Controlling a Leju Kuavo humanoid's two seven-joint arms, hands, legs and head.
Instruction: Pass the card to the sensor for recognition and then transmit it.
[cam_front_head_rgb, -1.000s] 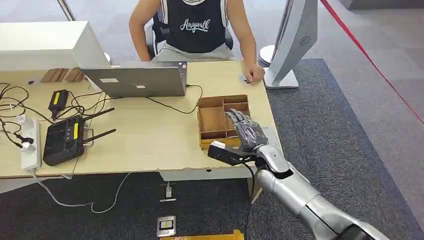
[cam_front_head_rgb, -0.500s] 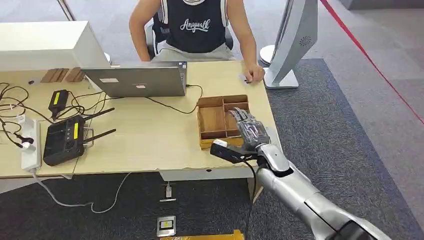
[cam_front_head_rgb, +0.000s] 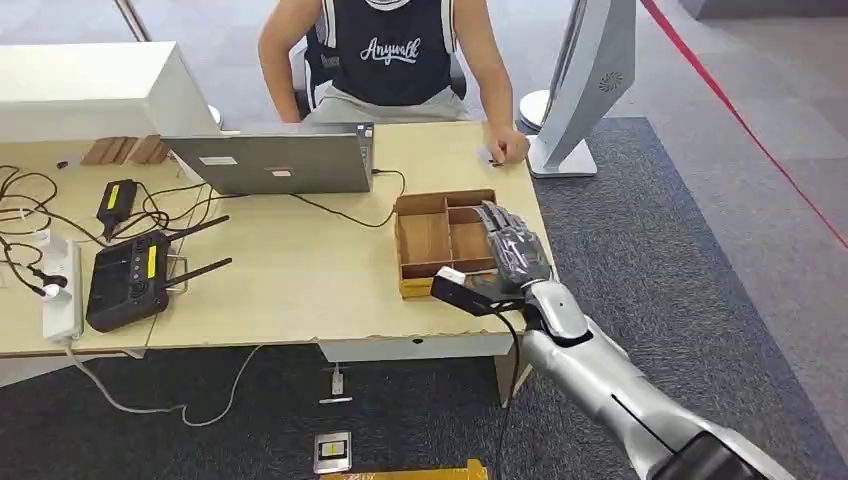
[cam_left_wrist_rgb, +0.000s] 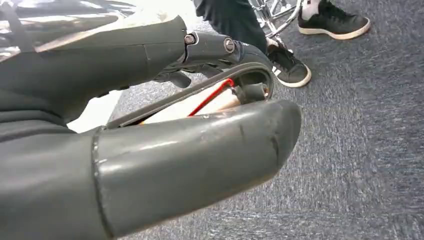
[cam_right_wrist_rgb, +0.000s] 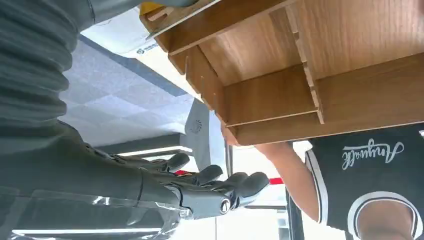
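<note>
Head view: right hand (cam_front_head_rgb: 515, 255), fingers spread and empty, hovers over wooden tray (cam_front_head_rgb: 424, 240).

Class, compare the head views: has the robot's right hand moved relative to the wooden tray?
Yes. The right hand has shifted rightward and slightly further along the wooden tray, toward its right edge.

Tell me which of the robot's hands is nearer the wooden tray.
Right. The right hand hovers open at the wooden tray's right-hand compartments, fingers extended over them. The left hand hangs low over the carpet beside the person's shoes, away from the tray.
</note>
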